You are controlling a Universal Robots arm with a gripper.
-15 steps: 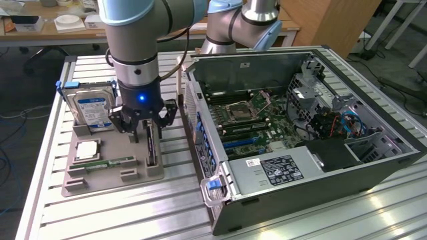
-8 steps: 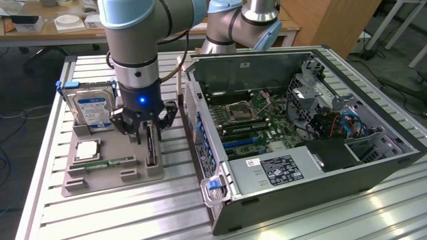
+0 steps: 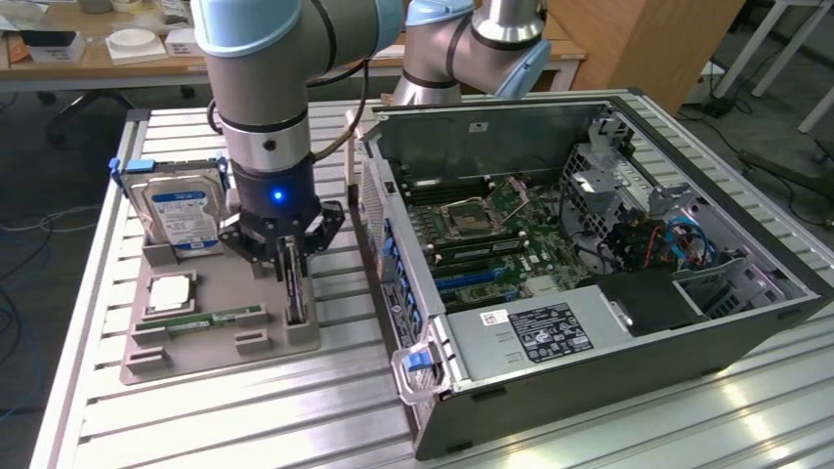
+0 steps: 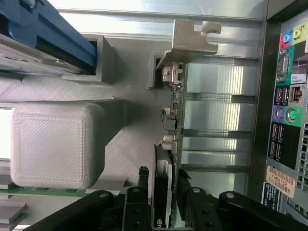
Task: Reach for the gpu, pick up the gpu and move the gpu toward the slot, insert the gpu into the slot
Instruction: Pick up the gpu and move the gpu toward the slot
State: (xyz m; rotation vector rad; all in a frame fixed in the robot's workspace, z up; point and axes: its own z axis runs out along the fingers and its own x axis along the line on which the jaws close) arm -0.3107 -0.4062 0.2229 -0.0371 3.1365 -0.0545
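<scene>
The gpu (image 3: 295,293) stands on its edge in a holder at the exterior view's right side of the grey parts tray (image 3: 222,363). My gripper (image 3: 289,256) is lowered straight over it. In the wrist view the gpu (image 4: 174,120) appears edge-on, with its metal bracket (image 4: 192,38) at the far end. There my gripper (image 4: 164,177) is open and straddles the card, one of its black fingers (image 4: 143,182) close on each side with a thin gap. The slot (image 3: 467,280) is a blue connector on the green motherboard inside the open computer case (image 3: 729,342).
On the tray also sit a silver hard drive (image 3: 183,215), a processor chip (image 3: 170,293) and a green memory stick (image 3: 209,319). The case wall with its rear ports (image 4: 288,96) stands close beside the gpu. A white printed holder block (image 4: 53,144) lies on the card's other side.
</scene>
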